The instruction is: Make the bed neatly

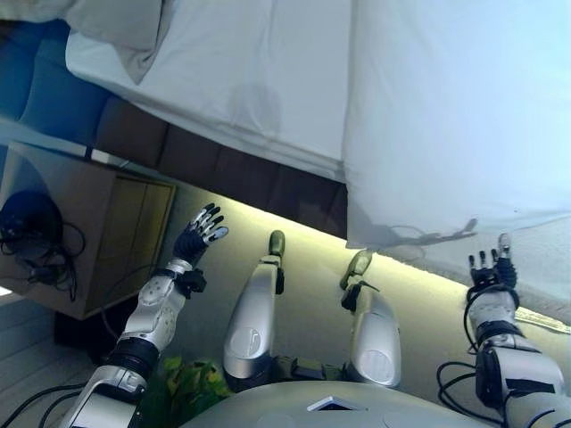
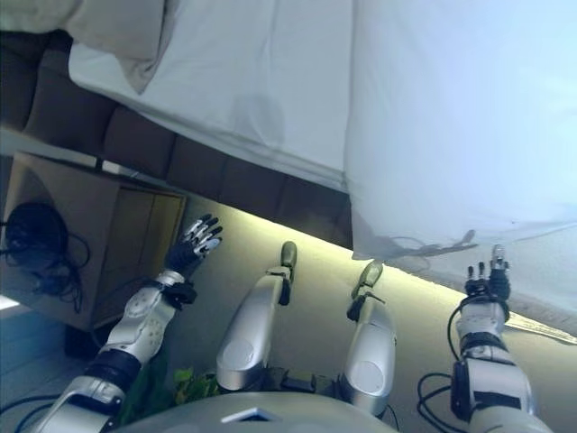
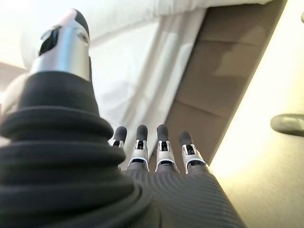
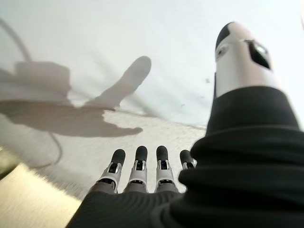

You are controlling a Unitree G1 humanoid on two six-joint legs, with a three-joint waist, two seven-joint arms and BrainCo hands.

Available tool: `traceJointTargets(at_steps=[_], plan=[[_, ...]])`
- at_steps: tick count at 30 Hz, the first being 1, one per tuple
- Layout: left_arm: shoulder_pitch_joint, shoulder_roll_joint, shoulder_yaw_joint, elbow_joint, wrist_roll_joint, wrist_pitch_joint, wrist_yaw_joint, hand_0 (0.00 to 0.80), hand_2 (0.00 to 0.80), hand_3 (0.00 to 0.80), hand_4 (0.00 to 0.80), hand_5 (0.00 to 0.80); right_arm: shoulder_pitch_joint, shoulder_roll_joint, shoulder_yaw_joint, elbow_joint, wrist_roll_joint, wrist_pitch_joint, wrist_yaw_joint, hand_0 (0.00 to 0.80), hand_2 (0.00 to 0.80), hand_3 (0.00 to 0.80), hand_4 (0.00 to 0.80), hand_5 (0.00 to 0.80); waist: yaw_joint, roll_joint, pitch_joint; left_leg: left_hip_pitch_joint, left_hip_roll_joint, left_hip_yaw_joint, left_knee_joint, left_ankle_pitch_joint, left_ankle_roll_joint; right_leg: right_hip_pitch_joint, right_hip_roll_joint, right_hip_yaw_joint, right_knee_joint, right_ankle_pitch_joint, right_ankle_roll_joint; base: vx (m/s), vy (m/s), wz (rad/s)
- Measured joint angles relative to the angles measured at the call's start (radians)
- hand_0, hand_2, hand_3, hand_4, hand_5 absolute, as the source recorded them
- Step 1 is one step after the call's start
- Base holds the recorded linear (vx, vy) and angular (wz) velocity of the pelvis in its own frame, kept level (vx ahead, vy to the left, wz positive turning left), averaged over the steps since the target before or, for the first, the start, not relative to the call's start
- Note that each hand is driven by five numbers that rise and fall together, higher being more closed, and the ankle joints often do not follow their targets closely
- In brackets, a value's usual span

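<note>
Left eye view, bed: the bed (image 1: pixel 268 98) is running across the top, its long axis going from upper left down to the right. A pillow (image 1: pixel 120 31) is lying at the upper-left end, so the head is pointing that way.
Left eye view, duvet: a white duvet (image 1: pixel 455 116) is covering the right part and hanging over the near edge, leaving the sheet (image 1: pixel 232 89) bare on the left.
Left eye view, nightstand: a wooden nightstand (image 1: pixel 89 232) is standing by the head end.
Right eye view, hands: the left robot hand (image 2: pixel 196 244) is hovering off the bed beside the dark bed base (image 2: pixel 225 185), apart from it. The right robot hand (image 2: pixel 485 275) is reaching just below the duvet's hanging edge.
Left wrist view, state: the left robot hand (image 3: pixel 152 152) is showing straight, spread fingers and holding nothing.
Right wrist view, state: the right robot hand (image 4: pixel 142 166) is likewise spread wide and empty, its fingers pointing at the duvet (image 4: pixel 142 47) close ahead.
Advice: I would be taking the duvet's near edge with both hands well apart, then drawing it evenly along the bed's long axis toward the pillow, keeping the hem parallel to the bed's side so nothing is bunching.
</note>
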Motion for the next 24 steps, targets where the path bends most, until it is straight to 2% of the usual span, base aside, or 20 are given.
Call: traceJointTargets(at_steps=[6,15,18,19,20,24], plan=[[-0.002,0.046,0.0,-0.103,-0.004,0.0,0.004,0.0,0.0,0.0,0.0,0.0,-0.09,-0.11,-0.019,0.033,0.017,0.059,0.023,0.0,0.0,0.0,0.0,0.0,0.021,0.028,0.015,-0.031,-0.031,0.0,-0.006,0.009,0.014,-0.043,-0.035,-0.001,0.032,-0.005,0.019,-0.013,0.073,0.08],[-0.004,0.05,0.004,-0.125,-0.036,-0.007,0.005,0.0,0.0,0.0,0.0,0.0,-0.166,-0.201,-0.06,0.105,0.07,0.109,-0.062,0.0,0.0,0.0,0.0,0.0,0.025,0.06,0.035,-0.068,-0.059,-0.001,-0.008,0.019,0.027,-0.094,-0.068,0.002,0.074,-0.018,0.029,-0.013,0.025,0.06],[-0.003,0.052,0.004,-0.166,-0.041,-0.007,0.007,0.0,0.0,0.0,0.0,0.0,-0.165,-0.216,-0.062,0.11,0.079,0.125,-0.04,0.0,0.0,0.0,0.0,0.0,0.03,0.064,0.037,-0.068,-0.068,-0.005,-0.021,0.027,0.03,-0.097,-0.077,0.0,0.075,-0.019,0.032,-0.002,0.024,0.07],[-0.004,0.052,0.004,-0.179,-0.041,-0.007,0.006,0.0,0.0,0.0,0.0,0.0,-0.166,-0.217,-0.062,0.11,0.08,0.126,-0.025,0.129,0.129,0.129,0.129,0.129,0.029,0.065,0.037,-0.068,-0.071,-0.005,-0.026,0.03,0.032,-0.098,-0.079,0.0,0.075,-0.02,0.033,0.005,0.048,0.07],[-0.004,0.052,0.004,-0.191,-0.042,-0.007,0.006,0.0,0.0,0.0,0.0,0.0,-0.166,-0.219,-0.064,0.109,0.08,0.127,-0.009,0.8,0.8,0.8,0.8,0.8,0.028,0.067,0.038,-0.068,-0.074,-0.006,-0.03,0.033,0.033,-0.099,-0.082,-0.001,0.075,-0.019,0.034,0.01,0.046,0.06],[-0.005,0.052,0.006,-0.197,-0.051,-0.006,0.006,0.0,0.0,0.0,0.0,0.0,-0.171,-0.221,-0.068,0.107,0.071,0.127,0.013,0.8,0.8,0.8,0.8,0.8,0.032,0.071,0.04,-0.066,-0.079,-0.007,-0.042,0.039,0.034,-0.098,-0.084,-0.004,0.069,-0.015,0.04,0.042,0.047,0.03]])
